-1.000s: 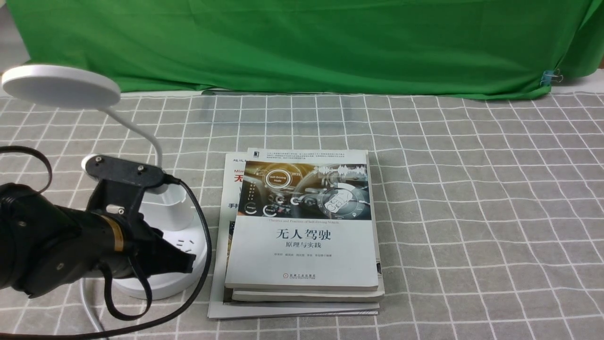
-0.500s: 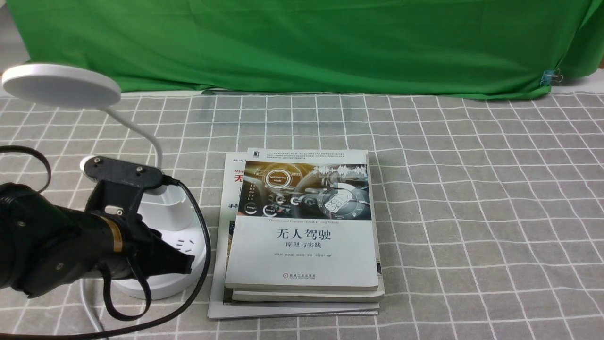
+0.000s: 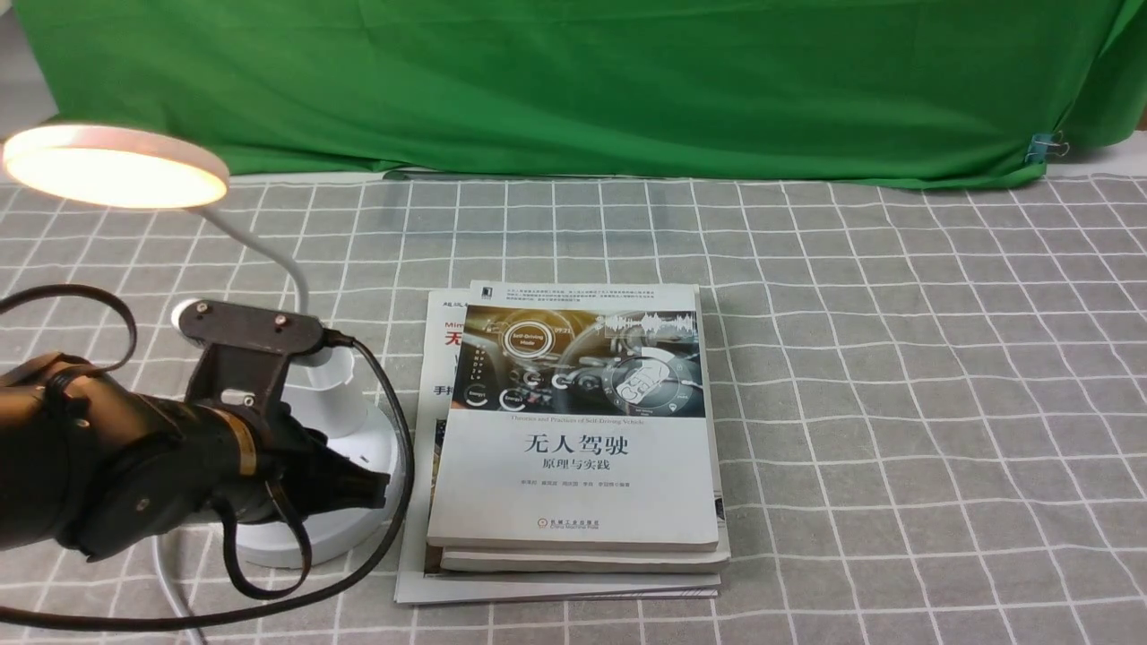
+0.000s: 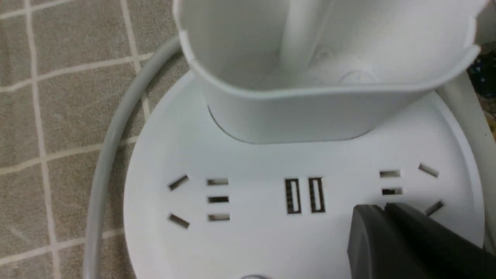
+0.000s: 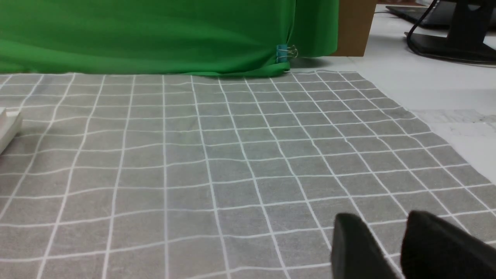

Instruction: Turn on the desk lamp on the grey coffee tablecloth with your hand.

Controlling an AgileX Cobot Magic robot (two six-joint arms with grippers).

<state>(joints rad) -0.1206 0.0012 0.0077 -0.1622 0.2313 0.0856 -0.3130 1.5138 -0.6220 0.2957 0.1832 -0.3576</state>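
- White plastic desk lamp (image 3: 116,166) with round disc head, bent gooseneck and cup: is standing upright at the left side of the front view, its disc head glowing warm.
- White round lamp base (image 4: 294,170) with sockets: is resting on the grey tablecloth with white gridlines (image 3: 896,376).
- Black left gripper (image 4: 384,207): is reaching over the base, its jaws pressing together, tips angling down; whether they are touching the base, one cannot tell.
- Black robot left arm (image 3: 152,466) with gold band and screwed bracket: is covering part of the base in the front view.
- Black looping cable (image 3: 394,528): is hanging from the bracket and curving in front of the base.
- Pale rubbery cord (image 4: 104,162): is curving beside the base on the tablecloth.
- White-bordered paperback books (image 3: 582,475), stacked, the top cover showing a dashboard: are lying just to the right of the lamp base.
- Black right gripper (image 5: 381,217): is hanging over the tablecloth, its jaws held part open.
- Green fabric backdrop (image 3: 573,90): is hanging behind, a blue metal clip (image 3: 1040,148) gripping its lower edge.
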